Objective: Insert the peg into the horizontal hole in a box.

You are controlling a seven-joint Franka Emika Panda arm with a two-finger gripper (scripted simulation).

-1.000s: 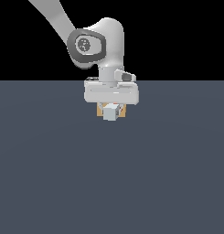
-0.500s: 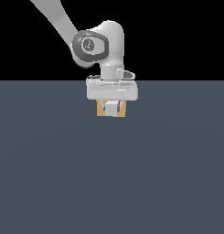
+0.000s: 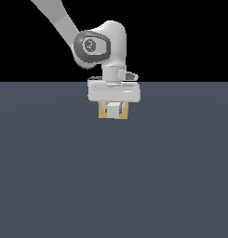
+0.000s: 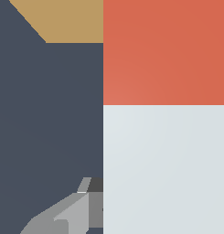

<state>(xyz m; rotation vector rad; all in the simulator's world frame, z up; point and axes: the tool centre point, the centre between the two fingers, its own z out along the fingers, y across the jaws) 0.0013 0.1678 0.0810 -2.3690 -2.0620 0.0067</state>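
Observation:
In the exterior view my gripper [image 3: 114, 107] hangs from the white hand, shut on the peg [image 3: 114, 110]. Only the peg's light grey end face shows, with a sliver of red above it. Right behind it stands the tan box [image 3: 103, 113], its edges showing on both sides of the peg. The hole is hidden behind the peg. The wrist view's right half is filled by the peg [image 4: 163, 137], red half towards the box [image 4: 63, 20] and white half towards the hand. A grey finger [image 4: 70, 212] shows beside the white half.
A flat dark blue-grey floor [image 3: 113, 186] spreads all around. The white arm [image 3: 99, 44] rises above the hand towards the exterior view's left. Nothing else stands in view.
The hand with the peg has moved a little up the exterior picture, away from the camera and closer to the box. The grip on the peg is unchanged.

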